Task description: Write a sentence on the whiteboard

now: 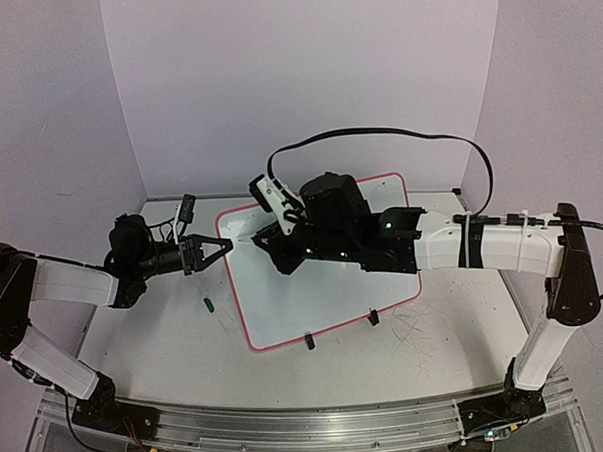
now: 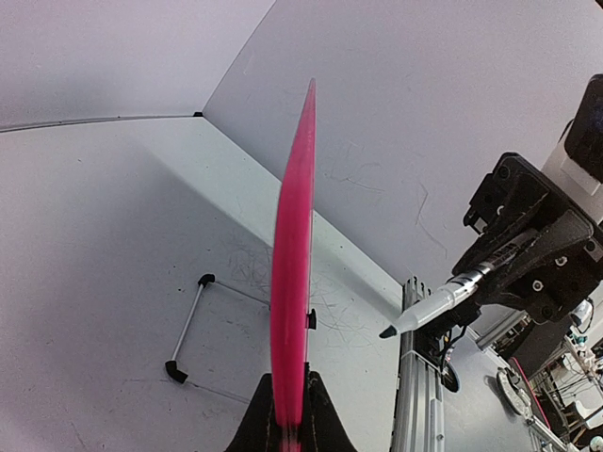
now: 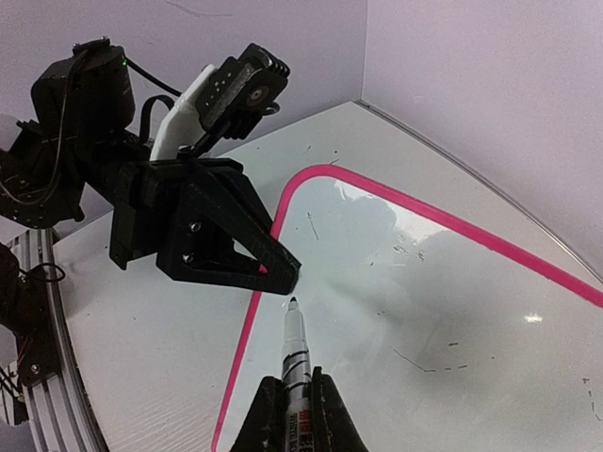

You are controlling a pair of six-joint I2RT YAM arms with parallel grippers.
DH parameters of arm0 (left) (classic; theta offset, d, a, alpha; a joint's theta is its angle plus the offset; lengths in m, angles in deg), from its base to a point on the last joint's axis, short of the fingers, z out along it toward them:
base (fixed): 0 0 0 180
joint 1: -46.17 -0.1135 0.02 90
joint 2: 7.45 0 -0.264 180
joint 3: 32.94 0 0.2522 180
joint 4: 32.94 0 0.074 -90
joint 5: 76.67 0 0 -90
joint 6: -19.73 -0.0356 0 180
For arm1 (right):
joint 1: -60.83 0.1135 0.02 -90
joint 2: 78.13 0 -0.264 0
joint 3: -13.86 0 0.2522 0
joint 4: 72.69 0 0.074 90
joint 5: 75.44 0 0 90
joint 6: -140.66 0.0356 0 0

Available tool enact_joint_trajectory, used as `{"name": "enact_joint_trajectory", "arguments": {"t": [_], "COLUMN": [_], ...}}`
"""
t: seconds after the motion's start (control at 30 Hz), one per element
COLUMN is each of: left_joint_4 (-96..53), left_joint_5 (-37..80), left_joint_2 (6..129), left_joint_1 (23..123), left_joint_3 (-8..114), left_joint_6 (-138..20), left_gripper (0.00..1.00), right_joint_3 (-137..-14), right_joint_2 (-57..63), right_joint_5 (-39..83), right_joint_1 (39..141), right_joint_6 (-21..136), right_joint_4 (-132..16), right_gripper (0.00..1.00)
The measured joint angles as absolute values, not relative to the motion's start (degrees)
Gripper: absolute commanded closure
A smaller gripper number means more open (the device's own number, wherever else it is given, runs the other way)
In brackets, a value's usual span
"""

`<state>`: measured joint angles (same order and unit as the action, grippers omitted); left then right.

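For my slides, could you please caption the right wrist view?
Right end effector points a marker at the pink-rimmed whiteboard.

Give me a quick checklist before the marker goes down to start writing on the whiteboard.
1. Board held: left gripper shut on the whiteboard rim, ok.
2. Pen held: right gripper shut on the marker, ok.
3. Marker tip uncapped: ok.
4. Tip over the board, just inside the rim by the left gripper: ok.
5. Tip touching the surface: cannot tell.
6. Writing area free of green words: ok, only faint grey marks.
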<state>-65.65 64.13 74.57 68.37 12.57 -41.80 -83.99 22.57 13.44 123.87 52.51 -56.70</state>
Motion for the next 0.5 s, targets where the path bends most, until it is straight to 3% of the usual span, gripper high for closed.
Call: {"name": "enact_joint_trajectory", "arguments": {"t": [0.5], "left_joint_4": [-65.6], "left_joint_5": [64.1], "left_joint_2": [74.6], "left_joint_1": [68.4], "left_joint_3": [12.6], "left_joint_6": [-41.9], "left_gripper": [1.00], "right_joint_3": [-85.9], "right_joint_2": [25.3], "right_joint_5": [11.4], "right_joint_1": [123.9], "right_joint_6": [52.6], "right_joint_4": [-58.5], "right_gripper": [1.00]}}
